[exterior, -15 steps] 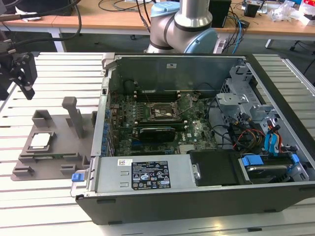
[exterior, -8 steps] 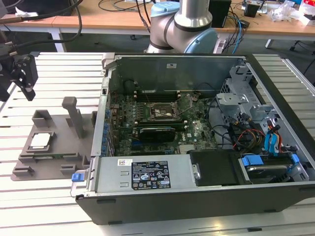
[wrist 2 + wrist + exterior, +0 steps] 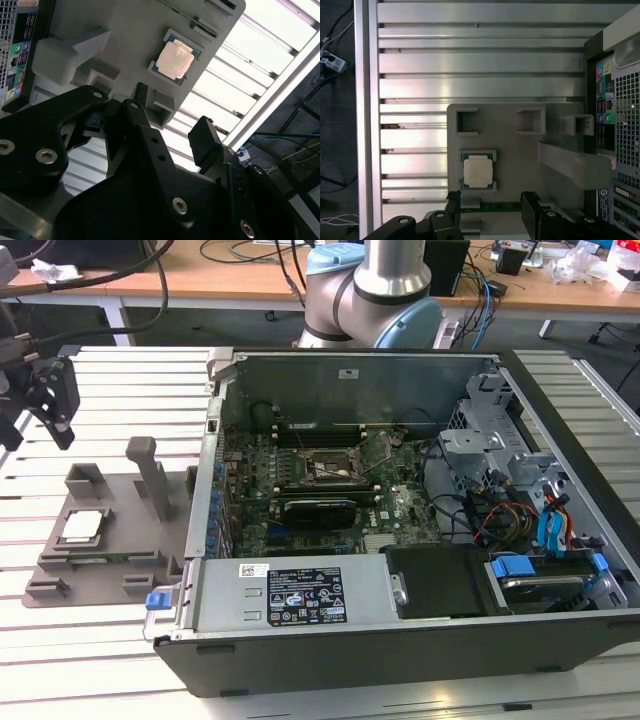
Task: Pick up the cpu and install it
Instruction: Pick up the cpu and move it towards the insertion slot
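slatted metal table (image 3: 470,50) underneath. gripper (image 3: 491,206) spread wide, empty, hovering apart from cpu (image 3: 478,171). cpu flat, silver face up, square, no long axis, edges parallel to grey tray (image 3: 520,160) pocket holding it. open pc case (image 3: 620,100) beyond.

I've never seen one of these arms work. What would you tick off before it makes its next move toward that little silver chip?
1. The cpu lies flat in its recess in the grey tray: ok.
2. The gripper is open and holds nothing: ok.
3. The gripper is above the tray, apart from the cpu and not touching it: ok.
4. Nothing lies on top of the cpu, and its silver top is bare in both wrist views: ok.
5. The motherboard socket inside the computer case is ready to take a chip: cannot tell.
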Motion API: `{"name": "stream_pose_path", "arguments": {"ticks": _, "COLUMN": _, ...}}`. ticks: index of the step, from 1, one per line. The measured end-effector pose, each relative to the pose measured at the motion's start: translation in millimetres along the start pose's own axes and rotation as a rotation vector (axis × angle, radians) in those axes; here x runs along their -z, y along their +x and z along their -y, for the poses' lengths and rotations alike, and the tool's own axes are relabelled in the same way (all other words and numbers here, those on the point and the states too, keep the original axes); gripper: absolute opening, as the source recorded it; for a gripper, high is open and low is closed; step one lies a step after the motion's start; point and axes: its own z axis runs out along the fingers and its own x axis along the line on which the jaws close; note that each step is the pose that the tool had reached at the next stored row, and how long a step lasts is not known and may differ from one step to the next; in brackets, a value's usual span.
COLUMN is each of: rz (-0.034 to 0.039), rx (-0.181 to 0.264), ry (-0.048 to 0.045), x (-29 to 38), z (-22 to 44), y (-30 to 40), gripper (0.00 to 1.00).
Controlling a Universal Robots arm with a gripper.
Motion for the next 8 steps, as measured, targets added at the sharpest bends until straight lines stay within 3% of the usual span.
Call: {"name": "stream_pose_path", "arguments": {"ticks": 8, "rz": 0.0001, "rx": 0.0, "ry": 0.0, "x": -7.5, "z": -0.1, "y": 0.2, "gripper": 0.6}}
